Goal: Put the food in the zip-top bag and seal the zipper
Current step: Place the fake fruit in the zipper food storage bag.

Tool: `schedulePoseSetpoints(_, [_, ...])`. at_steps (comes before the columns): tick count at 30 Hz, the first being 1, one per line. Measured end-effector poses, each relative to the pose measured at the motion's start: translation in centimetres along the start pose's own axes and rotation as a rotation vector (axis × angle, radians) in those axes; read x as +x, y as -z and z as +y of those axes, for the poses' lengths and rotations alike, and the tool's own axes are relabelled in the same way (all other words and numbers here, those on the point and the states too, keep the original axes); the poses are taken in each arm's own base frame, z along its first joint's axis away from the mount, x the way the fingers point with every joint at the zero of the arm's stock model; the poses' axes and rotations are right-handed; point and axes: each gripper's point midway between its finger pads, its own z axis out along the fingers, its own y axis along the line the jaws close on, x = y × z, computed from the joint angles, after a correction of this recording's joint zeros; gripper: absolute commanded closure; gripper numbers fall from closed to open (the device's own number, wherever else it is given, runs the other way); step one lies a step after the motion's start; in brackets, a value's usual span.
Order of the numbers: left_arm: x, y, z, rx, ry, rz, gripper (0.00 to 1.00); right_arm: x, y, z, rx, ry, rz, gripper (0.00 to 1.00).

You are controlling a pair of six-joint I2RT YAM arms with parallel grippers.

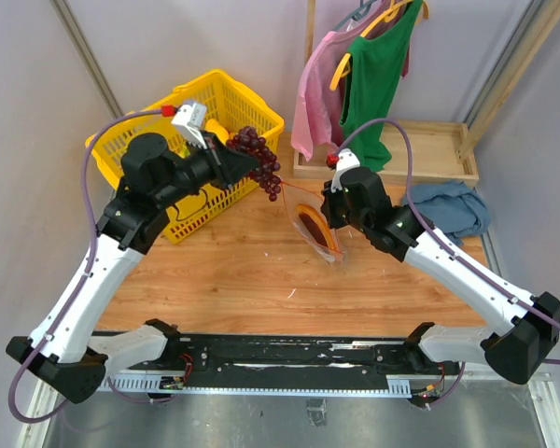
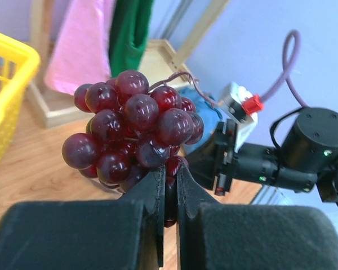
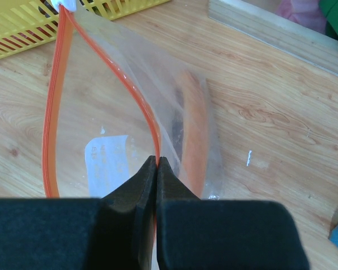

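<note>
My left gripper [image 1: 247,164] is shut on the dark purple grape bunch [image 1: 261,161] and holds it in the air, left of the bag's mouth; the bunch fills the left wrist view [image 2: 132,129] above the gripper [image 2: 170,177]. My right gripper [image 1: 329,219] is shut on the red-orange zipper [image 3: 146,115] of the clear zip-top bag [image 1: 315,224], holding the mouth open. The gripper [image 3: 158,162] pinches one lip of the strip; the other lip [image 3: 52,107] bows away. A long orange-brown piece [image 3: 192,126] lies inside the bag [image 3: 110,121]. The yellow piece is in the yellow basket; the red piece is not visible.
A yellow plastic basket [image 1: 145,154] stands at the back left behind the left arm. A wooden rack base [image 1: 429,154] with hanging pink and green clothes [image 1: 373,75] is at the back right, with a blue cloth [image 1: 453,207] beside it.
</note>
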Motion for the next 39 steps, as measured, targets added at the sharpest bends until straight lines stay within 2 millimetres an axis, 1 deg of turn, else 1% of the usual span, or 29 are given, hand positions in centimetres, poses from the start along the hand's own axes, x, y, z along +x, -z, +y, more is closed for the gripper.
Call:
schedulePoseSetpoints(3, [1.7, -1.0, -1.3, 0.049, 0.002, 0.019, 1.00, 0.1, -0.1, 0.1, -0.004, -0.003, 0.002, 0.99])
schedulePoseSetpoints(5, [3.0, -1.4, -2.7, 0.091, -0.001, 0.038, 1.00, 0.1, -0.1, 0.2, -0.007, -0.003, 0.003, 0.99])
schedulePoseSetpoints(8, [4.5, -2.2, -4.0, 0.131, -0.003, 0.047, 1.00, 0.0, -0.1, 0.2, -0.011, -0.004, 0.002, 0.99])
schedulePoseSetpoints(10, [5.6, -2.8, -4.5, 0.147, -0.001, 0.051, 1.00, 0.0, -0.1, 0.3, -0.015, -0.006, -0.001, 0.99])
schedulePoseSetpoints(13, [7.3, -3.6, -4.7, 0.150, 0.008, 0.065, 1.00, 0.0, -0.1, 0.4, -0.018, -0.007, -0.001, 0.99])
schedulePoseSetpoints(15, [8.5, -4.1, -4.4, 0.141, 0.015, 0.078, 1.00, 0.0, -0.1, 0.4, -0.019, -0.008, -0.001, 0.99])
schedulePoseSetpoints(18, [10.5, -4.7, -3.4, 0.108, 0.031, 0.102, 1.00, 0.0, -0.1, 0.4, -0.019, -0.009, -0.001, 0.99])
schedulePoseSetpoints(23, [13.9, -5.1, -2.1, 0.064, 0.057, 0.167, 1.00, -0.1, -0.1, 0.4, -0.019, -0.009, -0.001, 0.99])
schedulePoseSetpoints(31, [16.7, -6.0, -1.3, 0.020, 0.104, 0.237, 1.00, -0.2, -0.1, 0.6, -0.030, -0.014, -0.005, 0.99])
schedulePoseSetpoints(35, [18.8, -6.8, -0.3, -0.018, 0.134, 0.298, 1.00, -0.3, -0.1, 0.9, -0.044, -0.018, -0.006, 0.99])
schedulePoseSetpoints(39, [20.3, -7.4, 0.6, -0.075, 0.156, 0.359, 1.00, -0.4, 0.0, 1.1, -0.056, -0.020, -0.012, 0.99])
